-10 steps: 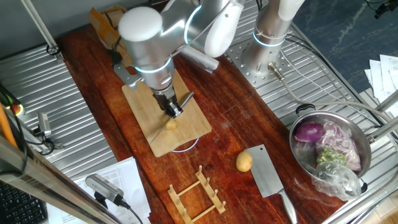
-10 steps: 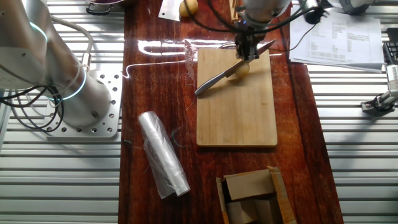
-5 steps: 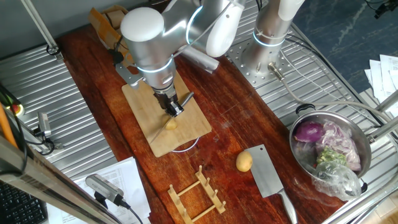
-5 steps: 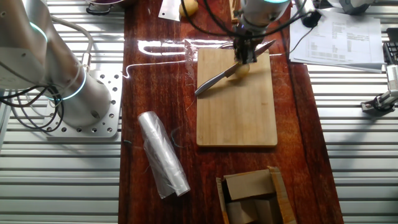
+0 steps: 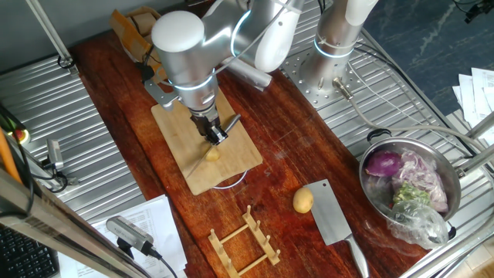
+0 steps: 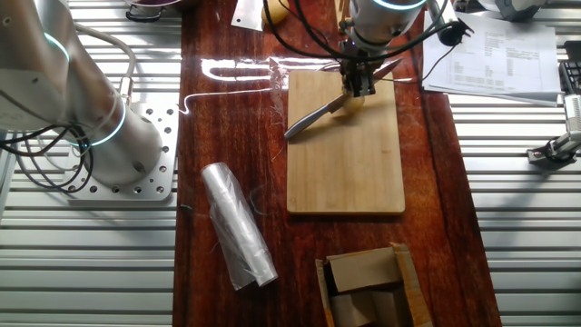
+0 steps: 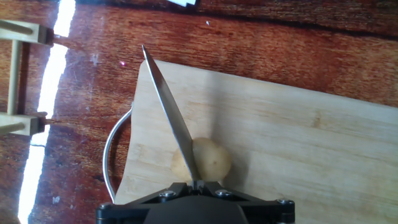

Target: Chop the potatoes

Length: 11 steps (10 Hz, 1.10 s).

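Observation:
One small yellow-tan potato [image 5: 212,154] lies on the bamboo cutting board [image 5: 181,143]. My gripper [image 5: 214,136] is shut on a knife [image 6: 313,115] just above it. In the hand view the blade [image 7: 169,109] runs across the potato [image 7: 210,159], resting on it near its left side. The potato also shows in the other fixed view [image 6: 355,102] under my gripper [image 6: 357,84]. I cannot tell how deep the blade sits. A second whole potato [image 5: 302,201] lies on the wooden table, off the board, beside a cleaver [image 5: 333,218].
A steel pot [image 5: 448,212] at the right holds a purple onion [image 5: 384,164] and a plastic bag. A wooden rack [image 5: 243,239] stands near the board's front. A plastic roll [image 6: 238,227] and a cardboard box [image 6: 368,286] lie at the board's far end.
My arm has shifted very slightly over the board. The knife stays on the potato, and the potato has not moved.

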Each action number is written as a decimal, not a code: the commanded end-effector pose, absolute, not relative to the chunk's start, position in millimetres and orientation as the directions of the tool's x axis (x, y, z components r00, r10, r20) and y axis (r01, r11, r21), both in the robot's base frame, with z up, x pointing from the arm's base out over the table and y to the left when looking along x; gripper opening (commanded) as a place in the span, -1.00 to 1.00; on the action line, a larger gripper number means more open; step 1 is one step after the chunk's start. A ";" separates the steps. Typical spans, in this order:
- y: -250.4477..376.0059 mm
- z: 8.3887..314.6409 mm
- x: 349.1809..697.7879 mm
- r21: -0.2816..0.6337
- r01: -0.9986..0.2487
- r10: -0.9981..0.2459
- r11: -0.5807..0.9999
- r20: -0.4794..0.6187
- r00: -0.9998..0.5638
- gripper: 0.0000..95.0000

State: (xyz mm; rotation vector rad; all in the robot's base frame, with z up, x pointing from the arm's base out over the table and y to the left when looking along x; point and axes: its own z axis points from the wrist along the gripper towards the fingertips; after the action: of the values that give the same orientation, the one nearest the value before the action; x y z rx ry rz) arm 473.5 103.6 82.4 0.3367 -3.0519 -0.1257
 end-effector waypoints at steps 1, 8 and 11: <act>103.3 83.3 473.3 0.090 -0.214 -0.220 0.973 0.059 -0.974 -1.00; 102.9 80.7 474.6 0.083 -0.220 -0.226 0.972 0.060 -0.972 -1.00; 100.1 67.2 481.5 0.082 -0.225 -0.230 0.971 0.063 -0.971 -1.00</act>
State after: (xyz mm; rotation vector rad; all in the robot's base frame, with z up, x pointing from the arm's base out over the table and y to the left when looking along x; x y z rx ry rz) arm 481.6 100.6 74.2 0.3537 -3.0421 -0.1085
